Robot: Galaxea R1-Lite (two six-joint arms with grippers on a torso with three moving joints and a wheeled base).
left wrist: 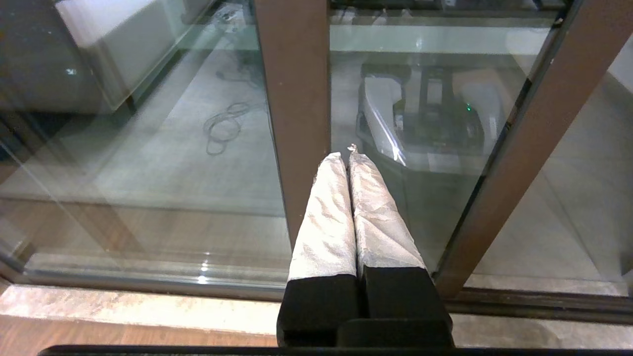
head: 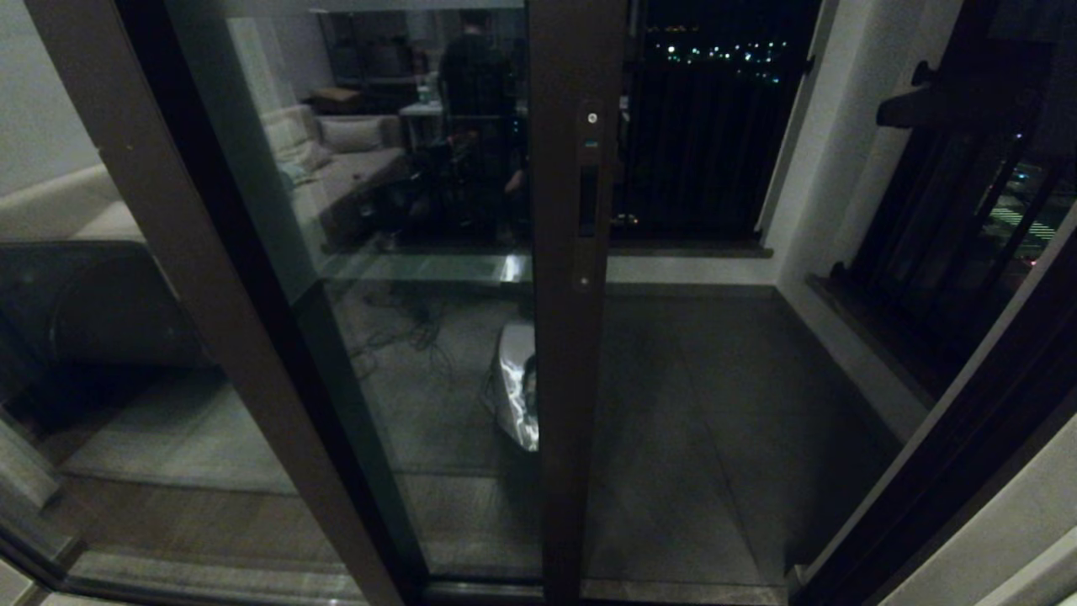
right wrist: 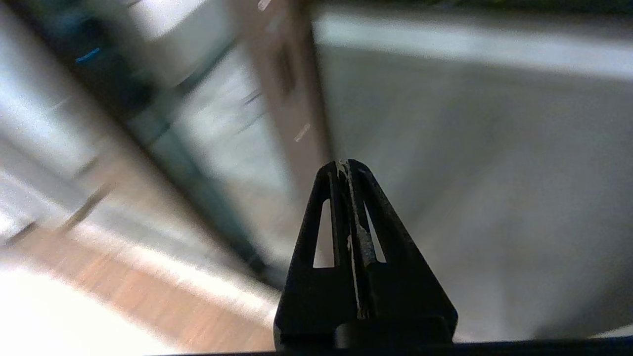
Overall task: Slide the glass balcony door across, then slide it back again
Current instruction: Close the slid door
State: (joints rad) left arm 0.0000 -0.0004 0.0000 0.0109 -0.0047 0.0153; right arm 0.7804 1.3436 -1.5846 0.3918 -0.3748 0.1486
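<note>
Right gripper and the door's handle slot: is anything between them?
Nothing shows there. In the right wrist view the right gripper, fingers together, points toward the door stile across open air, with bare balcony floor beyond.

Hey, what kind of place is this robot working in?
Probably a high-rise flat at night, at the doorway to a balcony: a glass balcony door stands part open, black barred railings with city lights lie beyond, and a sofa is reflected in the glass.
</note>
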